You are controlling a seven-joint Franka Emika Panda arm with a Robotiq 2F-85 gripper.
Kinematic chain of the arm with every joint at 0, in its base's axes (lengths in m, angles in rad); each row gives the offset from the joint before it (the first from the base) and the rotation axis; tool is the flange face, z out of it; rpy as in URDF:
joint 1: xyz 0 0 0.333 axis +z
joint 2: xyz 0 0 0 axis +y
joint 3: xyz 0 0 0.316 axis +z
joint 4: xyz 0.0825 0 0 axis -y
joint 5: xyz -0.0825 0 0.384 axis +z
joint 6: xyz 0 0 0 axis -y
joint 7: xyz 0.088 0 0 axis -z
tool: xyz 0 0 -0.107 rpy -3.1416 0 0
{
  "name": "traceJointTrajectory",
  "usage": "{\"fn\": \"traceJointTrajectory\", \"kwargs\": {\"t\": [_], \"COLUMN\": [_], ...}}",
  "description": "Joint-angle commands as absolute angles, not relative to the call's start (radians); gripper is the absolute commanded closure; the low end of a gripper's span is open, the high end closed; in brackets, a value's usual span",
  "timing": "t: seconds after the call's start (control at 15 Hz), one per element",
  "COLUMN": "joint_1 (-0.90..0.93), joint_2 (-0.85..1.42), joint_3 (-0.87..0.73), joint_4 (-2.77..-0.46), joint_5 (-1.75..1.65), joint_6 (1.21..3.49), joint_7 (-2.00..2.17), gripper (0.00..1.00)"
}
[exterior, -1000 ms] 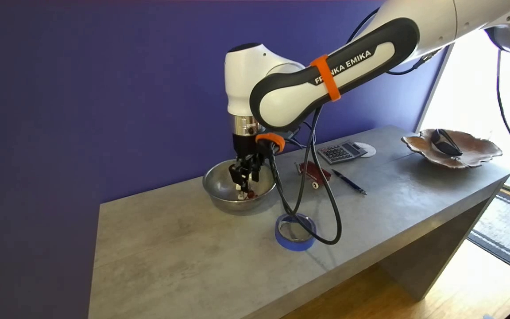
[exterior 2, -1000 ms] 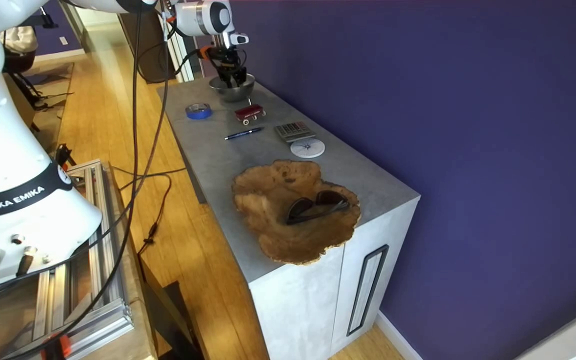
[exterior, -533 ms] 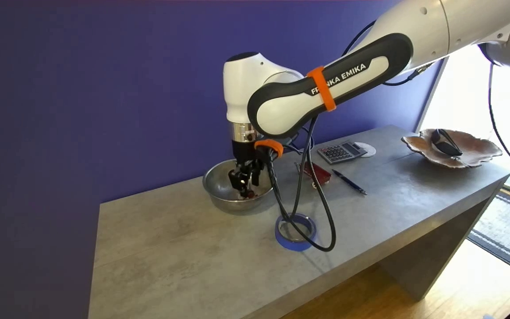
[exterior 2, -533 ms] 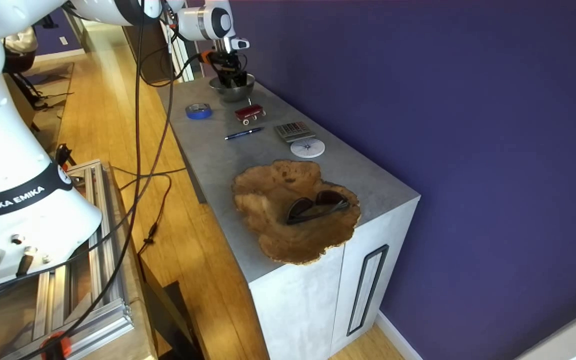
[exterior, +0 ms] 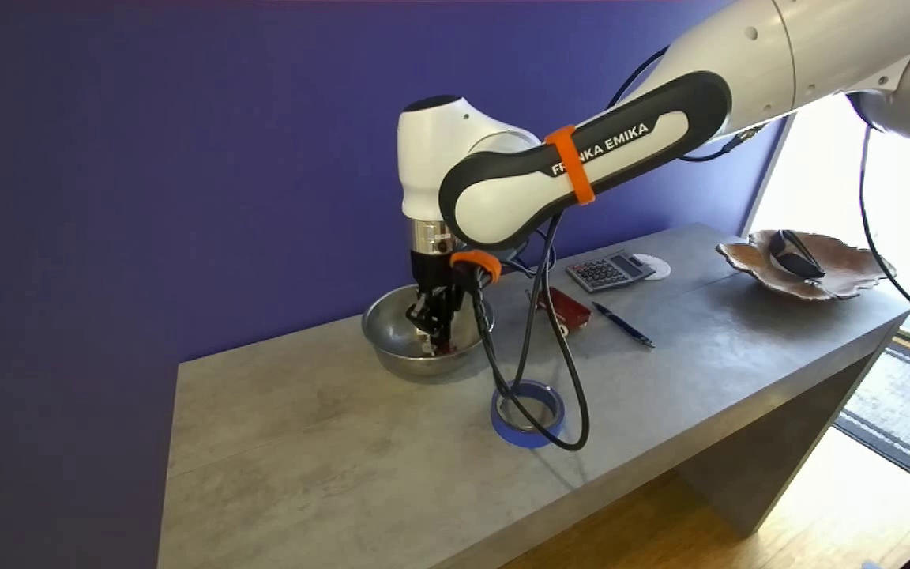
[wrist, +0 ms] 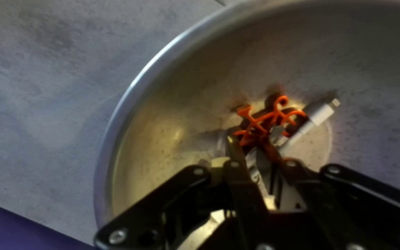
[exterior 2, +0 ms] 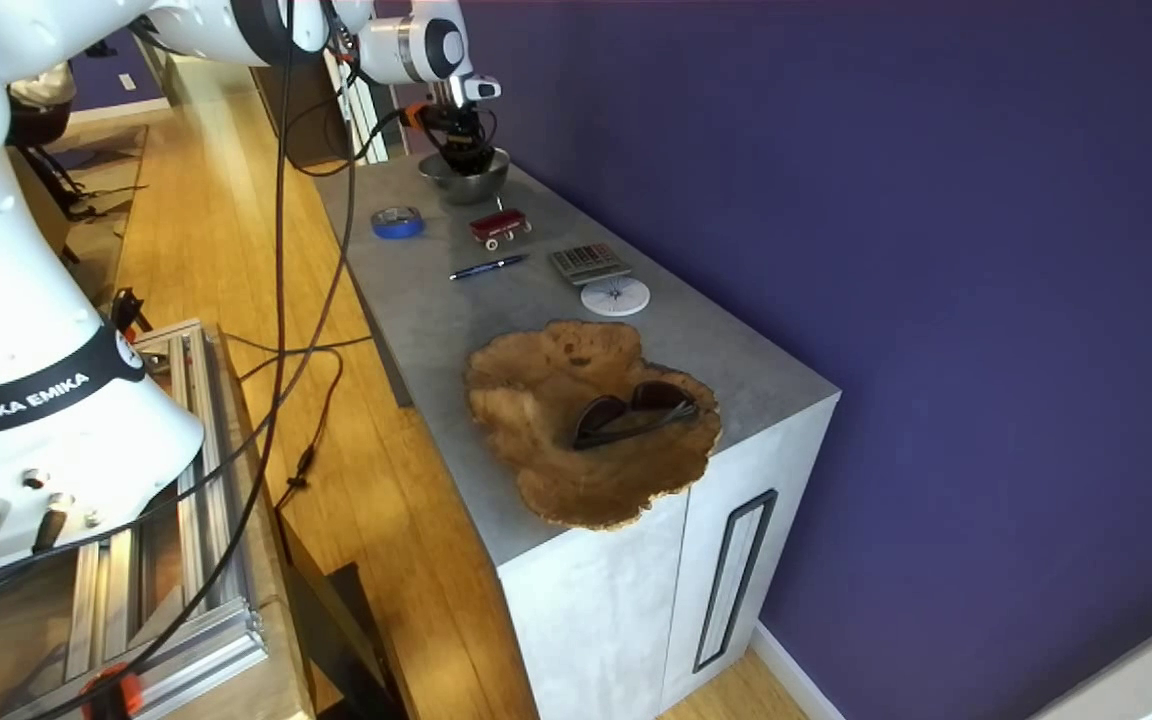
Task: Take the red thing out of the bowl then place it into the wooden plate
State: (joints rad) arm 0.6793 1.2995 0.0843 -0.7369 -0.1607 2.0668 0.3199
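Note:
The silver bowl (exterior: 398,325) stands near the purple wall; it also shows in an exterior view (exterior 2: 463,188). In the wrist view, the small orange-red, branching thing (wrist: 265,118) lies at the bottom of the bowl (wrist: 151,139). My gripper (wrist: 249,141) points down inside the bowl. Its fingers have come together on the near part of the red thing, which lies between the tips. The fingertips are dark and partly blurred. The wooden plate (exterior 2: 521,400), wavy-rimmed, stands at the far end of the counter from the bowl, with sunglasses (exterior 2: 626,415) in it.
A white cable plug (wrist: 319,116) and a silvery piece lie in the bowl close to the red thing. On the counter are a blue tape ring (exterior: 526,435), a red toy wagon (exterior: 570,312), a pen (exterior: 622,324), a calculator (exterior: 607,271) and a white disc (exterior 2: 616,297).
The arm has moved down, bringing the gripper deeper into the bowl. The fingers have drawn together around the red thing. The plate and counter items have not moved.

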Motion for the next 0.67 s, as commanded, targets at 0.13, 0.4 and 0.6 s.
{"fn": "traceJointTrajectory", "kwargs": {"t": [0.13, 0.4, 0.6], "joint_1": [0.685, 0.718, 0.750], "joint_2": [1.307, 1.197, 1.087], "joint_3": [0.091, 0.094, 0.093], "joint_4": [-0.683, -0.756, -0.824], "joint_5": [-0.155, -0.179, -0.188], "joint_6": [2.024, 2.044, 2.043], "joint_7": [0.314, 0.282, 0.266], "gripper": [1.00, 0.99, 0.99]}}
